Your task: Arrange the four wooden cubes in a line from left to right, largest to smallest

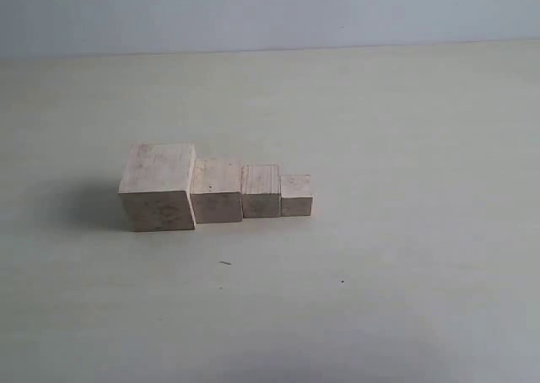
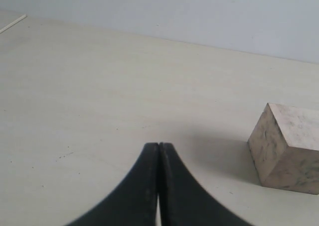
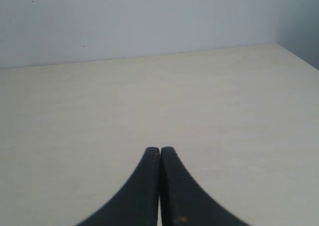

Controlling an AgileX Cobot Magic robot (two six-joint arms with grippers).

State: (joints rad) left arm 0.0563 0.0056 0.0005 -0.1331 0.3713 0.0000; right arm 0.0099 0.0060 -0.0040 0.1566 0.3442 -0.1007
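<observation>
Four pale wooden cubes stand side by side in a row in the exterior view, touching or nearly so. The largest cube [image 1: 158, 187] is at the left, then the second cube [image 1: 217, 190], the third cube [image 1: 261, 191] and the smallest cube [image 1: 296, 195] at the right. Neither arm shows in that view. The left wrist view catches the largest cube [image 2: 289, 147] off to one side of my left gripper [image 2: 159, 145], which is shut and empty, apart from the cube. My right gripper [image 3: 160, 149] is shut on nothing over bare table, with no cube in its view.
The cubes rest on a plain cream table [image 1: 380, 299]. A pale wall [image 1: 270, 12] runs along its far edge. In the right wrist view the table's corner [image 3: 277, 45] shows at the far side. A few tiny dark specks [image 1: 225, 263] lie in front of the row.
</observation>
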